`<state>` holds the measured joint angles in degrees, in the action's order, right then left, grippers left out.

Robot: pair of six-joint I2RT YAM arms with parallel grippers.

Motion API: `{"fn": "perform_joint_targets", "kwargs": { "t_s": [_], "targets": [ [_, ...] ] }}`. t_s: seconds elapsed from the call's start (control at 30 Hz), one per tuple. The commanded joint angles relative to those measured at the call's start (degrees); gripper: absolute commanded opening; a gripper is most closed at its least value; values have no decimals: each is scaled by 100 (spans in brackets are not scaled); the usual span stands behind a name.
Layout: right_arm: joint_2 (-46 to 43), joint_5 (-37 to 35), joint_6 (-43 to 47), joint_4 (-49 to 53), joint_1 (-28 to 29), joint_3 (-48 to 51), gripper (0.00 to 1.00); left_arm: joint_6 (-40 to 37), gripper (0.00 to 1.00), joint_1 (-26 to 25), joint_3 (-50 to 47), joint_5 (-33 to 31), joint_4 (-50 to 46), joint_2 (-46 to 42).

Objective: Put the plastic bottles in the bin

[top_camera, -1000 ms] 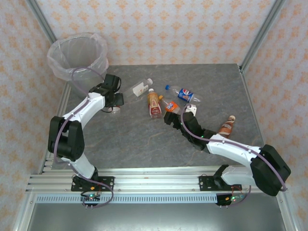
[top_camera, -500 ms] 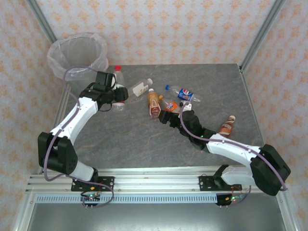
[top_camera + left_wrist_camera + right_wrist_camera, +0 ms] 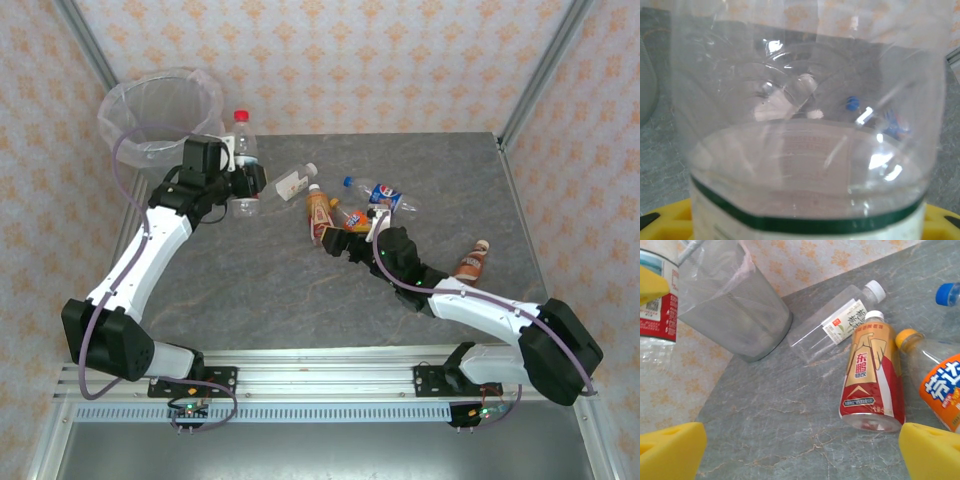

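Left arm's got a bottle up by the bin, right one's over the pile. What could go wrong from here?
1. The left pincer holds the clear bottle beside the bin, not over it; releasing now would likely land it on the table.
2. The open right pincer is off-centre on the red-gold bottle; the orange bottle lies right beside it, so closing may knock either away.

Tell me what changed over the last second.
The left gripper raised a red-capped bottle off the table and carried it toward the bin. The right gripper, open, edged closer to the lying bottles. Those bottles and the bin stayed put.
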<state>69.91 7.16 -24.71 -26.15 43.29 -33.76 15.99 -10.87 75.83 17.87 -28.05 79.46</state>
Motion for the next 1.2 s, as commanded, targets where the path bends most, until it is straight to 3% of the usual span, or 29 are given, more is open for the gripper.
{"fn": "perform_joint_targets", "kwargs": {
  "t_s": [0.0, 0.47, 0.97, 1.17],
  "targets": [
    [-20, 175, 358, -500, -18, -6, 99, -64, 54, 45, 277, -417, 241, -150],
    [-174, 59, 823, -584, -22, 160, 99, -77, 53, 375, 1041, -1231, 269, 31],
    [-178, -110, 790, -489, -22, 184, 99, 132, 52, 968, 2503, -1941, 134, 921],
    [-372, -206, 747, -452, -22, 255, 99, 346, 52, 1110, 3250, -2720, -96, 1454]
  ]
}}
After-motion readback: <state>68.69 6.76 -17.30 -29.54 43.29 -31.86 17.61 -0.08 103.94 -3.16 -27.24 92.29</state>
